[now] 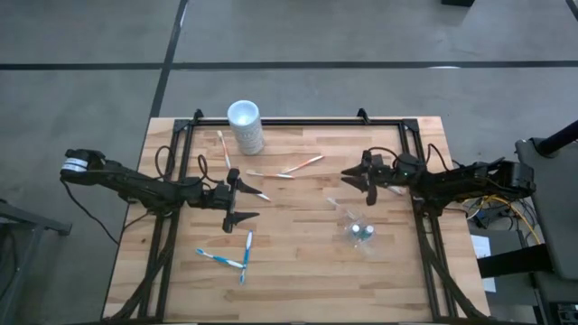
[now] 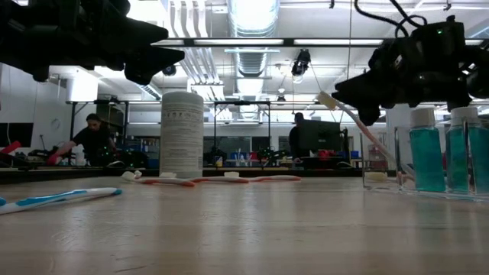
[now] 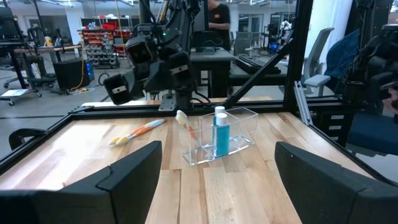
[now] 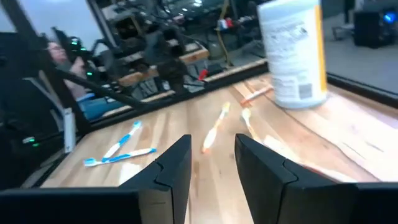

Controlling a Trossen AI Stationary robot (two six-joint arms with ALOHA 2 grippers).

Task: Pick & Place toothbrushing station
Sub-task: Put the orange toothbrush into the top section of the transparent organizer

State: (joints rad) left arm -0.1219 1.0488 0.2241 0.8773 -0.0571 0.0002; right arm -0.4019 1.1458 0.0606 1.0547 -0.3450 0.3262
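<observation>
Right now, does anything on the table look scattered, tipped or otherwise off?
Yes: the toothbrushes are scattered. Two blue-and-white toothbrushes lie crossed near the left gripper, and orange-and-white toothbrushes lie loose beside the upright white cup. Only one brush leans in the clear holder, near the right gripper.

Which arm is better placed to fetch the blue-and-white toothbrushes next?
Left, probably. The left hand hovers open right above the blue-and-white toothbrushes, while the right hand, also open, sits across the table by the clear holder.
</observation>
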